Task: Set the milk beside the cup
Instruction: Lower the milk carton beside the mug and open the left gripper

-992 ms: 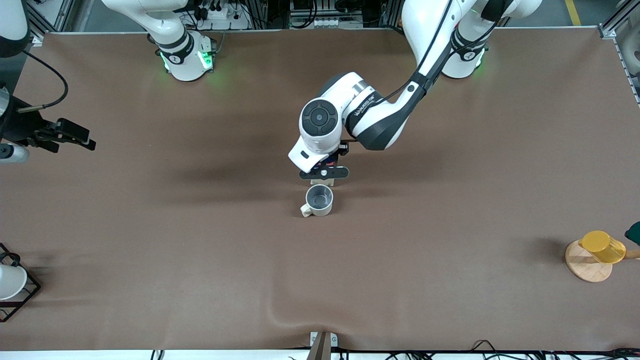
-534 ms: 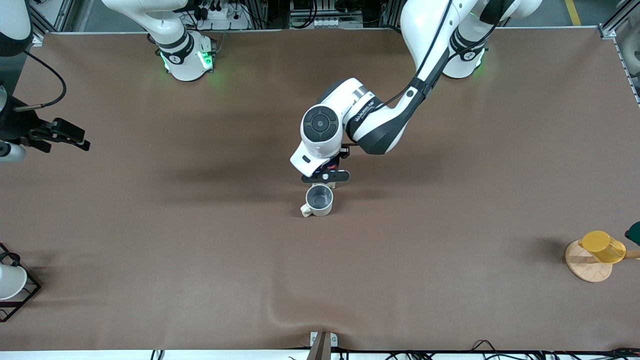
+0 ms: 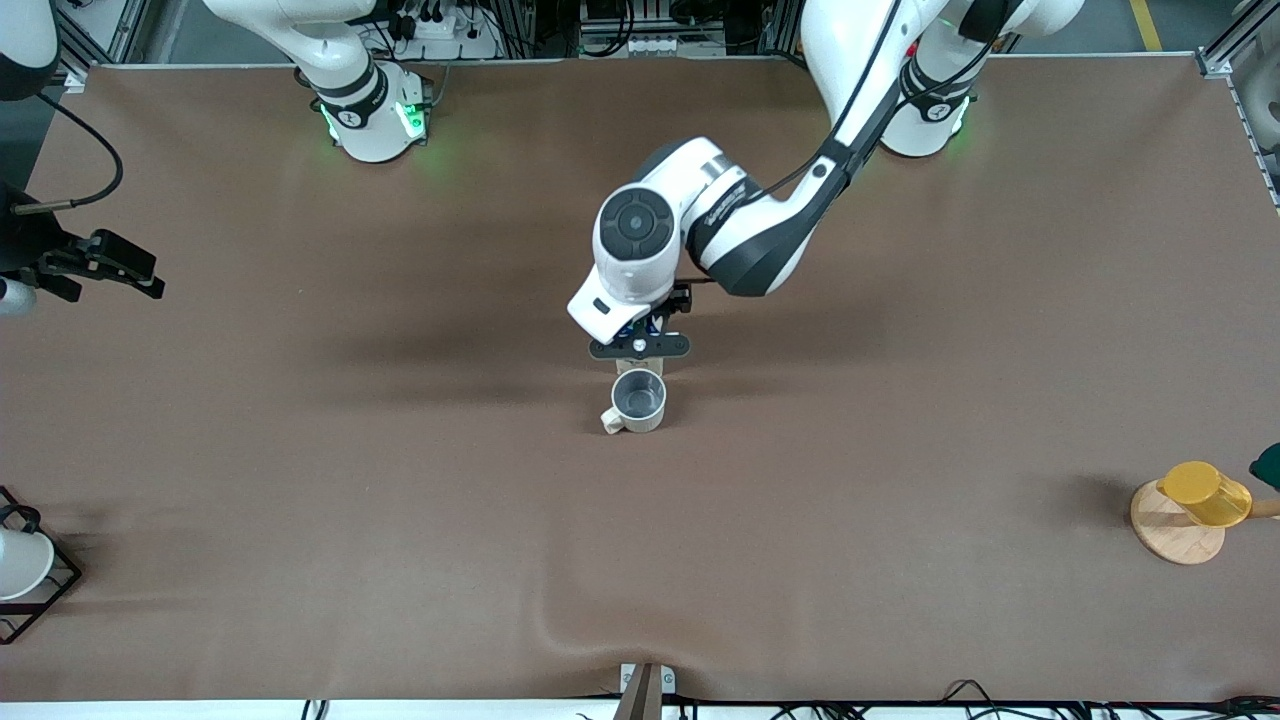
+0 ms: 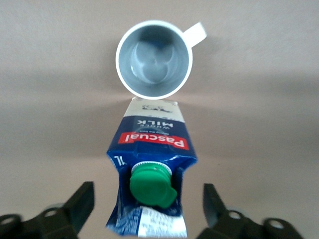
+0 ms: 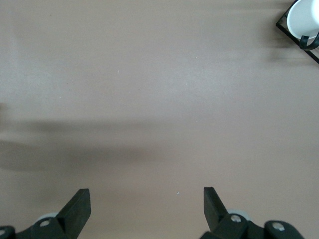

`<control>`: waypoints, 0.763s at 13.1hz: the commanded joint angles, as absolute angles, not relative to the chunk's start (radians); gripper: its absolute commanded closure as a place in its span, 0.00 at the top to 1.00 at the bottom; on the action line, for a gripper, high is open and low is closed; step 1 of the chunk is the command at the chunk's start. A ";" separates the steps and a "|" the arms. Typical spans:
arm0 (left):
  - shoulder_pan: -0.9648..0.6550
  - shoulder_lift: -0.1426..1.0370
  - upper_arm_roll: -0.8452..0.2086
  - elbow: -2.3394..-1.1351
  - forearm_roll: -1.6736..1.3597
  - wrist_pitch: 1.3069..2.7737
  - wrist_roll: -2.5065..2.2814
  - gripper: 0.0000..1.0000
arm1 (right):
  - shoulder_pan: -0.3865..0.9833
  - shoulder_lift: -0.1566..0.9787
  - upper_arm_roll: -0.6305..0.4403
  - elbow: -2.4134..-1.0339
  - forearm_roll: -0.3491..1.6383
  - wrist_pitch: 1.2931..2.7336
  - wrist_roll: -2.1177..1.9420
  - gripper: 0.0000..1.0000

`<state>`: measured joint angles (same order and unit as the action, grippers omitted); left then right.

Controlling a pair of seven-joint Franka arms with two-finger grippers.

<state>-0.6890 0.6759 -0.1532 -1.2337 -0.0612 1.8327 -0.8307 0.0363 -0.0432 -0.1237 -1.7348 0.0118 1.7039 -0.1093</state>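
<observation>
The milk (image 4: 149, 144), a dark blue carton with a green cap (image 4: 151, 185) and a red-and-white label, stands upright on the table. It is right beside the cup (image 4: 153, 58), a beige mug with a grey inside. In the front view the cup (image 3: 638, 398) is nearer to the camera than the milk (image 3: 641, 366), which is mostly hidden under the hand. My left gripper (image 3: 638, 346) hovers over the milk, open, with a clear gap between each finger and the carton (image 4: 148, 195). My right gripper (image 3: 125, 268) waits open and empty at the right arm's end of the table (image 5: 147, 199).
A yellow cup (image 3: 1205, 493) lies on a wooden disc stand (image 3: 1172, 540) at the left arm's end. A white cup in a black wire rack (image 3: 20, 565) is at the right arm's end and also shows in the right wrist view (image 5: 303, 17).
My left gripper has lifted a little above the milk, which stays standing by the cup. My right gripper has drifted further toward the table's edge.
</observation>
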 commanded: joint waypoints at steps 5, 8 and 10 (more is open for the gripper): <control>-0.516 0.453 -0.127 -1.249 -0.061 1.741 -0.845 1.00 | 0.037 -0.058 -0.117 -1.733 -0.012 1.687 -0.109 1.00; -0.291 0.374 -0.118 -1.279 0.035 1.740 -0.674 1.00 | 0.037 -0.058 -0.115 -1.733 -0.012 1.686 -0.109 1.00; -0.174 0.357 -0.124 -1.289 0.037 1.705 -0.521 1.00 | 0.037 -0.058 -0.115 -1.733 -0.012 1.683 -0.109 1.00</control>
<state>-0.2553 0.3929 -0.1056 -1.2403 0.0186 1.7292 -0.6155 0.0366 -0.0433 -0.1196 -1.7337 0.0104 1.6988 -0.1093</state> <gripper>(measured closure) 0.000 0.000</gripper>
